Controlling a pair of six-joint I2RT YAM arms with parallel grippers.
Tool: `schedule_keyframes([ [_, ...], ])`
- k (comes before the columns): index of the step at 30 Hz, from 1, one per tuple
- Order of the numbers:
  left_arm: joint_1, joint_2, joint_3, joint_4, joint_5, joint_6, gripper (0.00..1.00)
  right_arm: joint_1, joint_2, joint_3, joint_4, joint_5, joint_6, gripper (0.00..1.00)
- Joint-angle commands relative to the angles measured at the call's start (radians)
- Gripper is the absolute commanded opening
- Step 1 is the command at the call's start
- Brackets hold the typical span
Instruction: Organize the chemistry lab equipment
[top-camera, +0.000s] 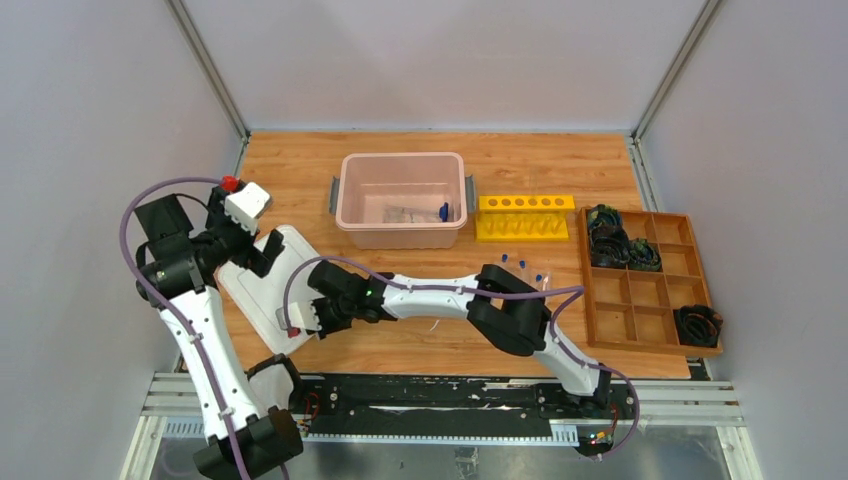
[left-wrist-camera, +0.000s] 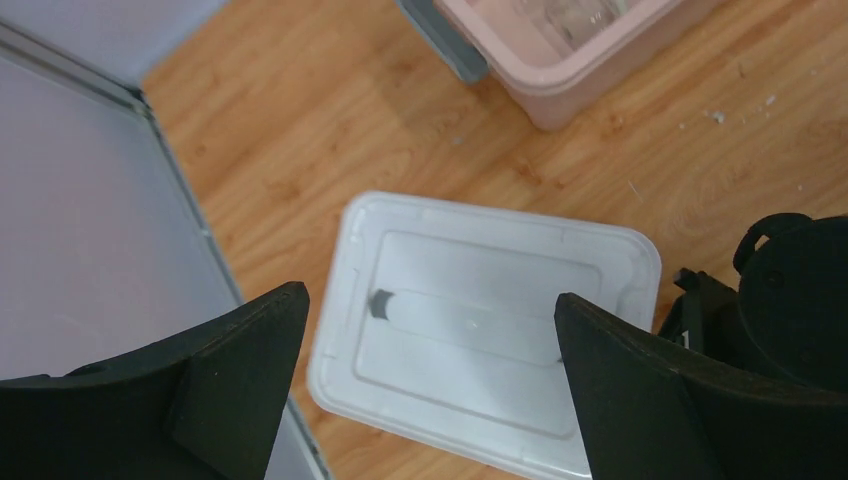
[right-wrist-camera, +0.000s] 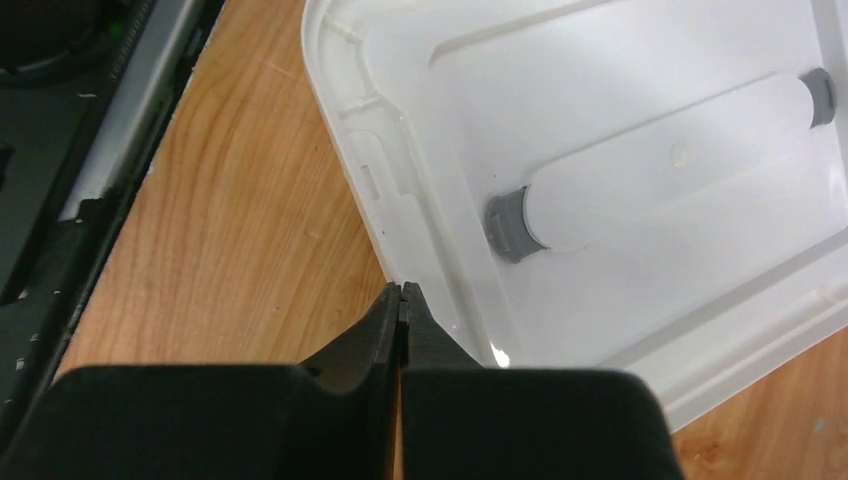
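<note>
Wooden table (top-camera: 300, 165): my right gripper (right-wrist-camera: 401, 290) is closed, tips at five o'clock of the white lid (right-wrist-camera: 650, 130); my left gripper (left-wrist-camera: 430, 296) hangs open above it.

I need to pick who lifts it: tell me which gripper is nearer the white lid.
Right. The right gripper is shut at the rim of the white lid, apparently touching its edge. The left gripper hangs open above the lid's middle, clear of it.

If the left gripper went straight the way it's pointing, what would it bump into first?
Most likely the white lid lying flat on the table. The left gripper points down at it with open jaws, and nothing shows in between. How high above it the gripper hangs is hard to tell.
</note>
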Motion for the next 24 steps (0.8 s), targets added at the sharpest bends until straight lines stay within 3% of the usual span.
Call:
schedule_keyframes([
  [1,0.007,-0.050,0.117,-0.008,0.099,-0.012,1.00,-0.067,-0.123,-0.077,0.136,-0.143,0.218,0.00],
  [9,0.006,-0.120,0.186,-0.247,0.125,0.246,1.00,-0.159,-0.304,-0.287,0.404,-0.303,0.418,0.00],
  [14,0.006,-0.165,0.089,-0.334,0.096,0.371,1.00,-0.168,-0.328,-0.267,0.332,-0.310,0.384,0.01],
  [16,0.004,-0.178,0.001,-0.345,0.077,0.377,1.00,-0.176,-0.340,-0.276,0.310,-0.265,0.410,0.17],
  [20,-0.039,-0.199,-0.162,-0.354,0.038,0.403,0.95,-0.193,-0.440,-0.405,0.374,-0.159,0.509,0.59],
  [24,-0.140,-0.118,-0.219,-0.353,-0.007,0.371,0.88,-0.193,-0.605,-0.577,0.419,0.016,0.593,0.74],
])
